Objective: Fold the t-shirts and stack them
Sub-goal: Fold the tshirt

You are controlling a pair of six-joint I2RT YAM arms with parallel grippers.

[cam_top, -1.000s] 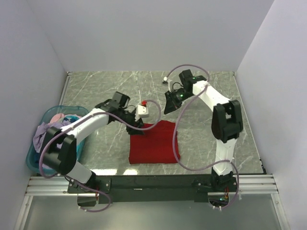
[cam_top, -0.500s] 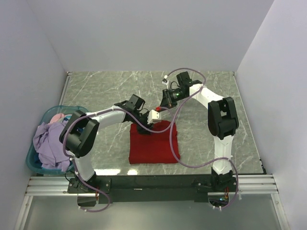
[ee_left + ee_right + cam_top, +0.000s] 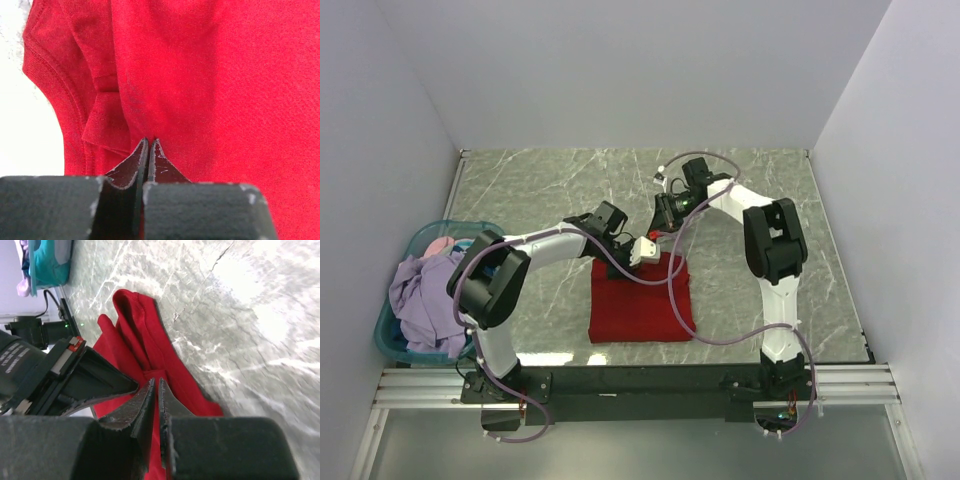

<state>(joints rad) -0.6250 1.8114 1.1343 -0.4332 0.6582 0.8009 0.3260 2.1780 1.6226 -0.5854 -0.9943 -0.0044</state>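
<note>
A red t-shirt [image 3: 640, 305] lies folded in a rough rectangle on the marble table, in front of both arms. My left gripper [image 3: 653, 260] is at the middle of the shirt's back edge. In the left wrist view its jaws [image 3: 150, 141] are shut, with creases of the red cloth [image 3: 225, 75] running into the tips. My right gripper [image 3: 659, 231] sits just behind that spot, close to the left one. Its jaws [image 3: 157, 382] are nearly together, with a folded edge of the red shirt [image 3: 135, 325] between them. The left gripper's black body [image 3: 95, 380] shows beside them.
A teal basket [image 3: 386, 335] at the table's left edge holds several crumpled garments, with a lilac one [image 3: 420, 300] draped over its rim. White walls close off the table on the left, back and right. The arms' cables loop over the shirt.
The left gripper swung right along the shirt's back edge to its middle and shut. The right gripper moved left and down toward the same spot.
</note>
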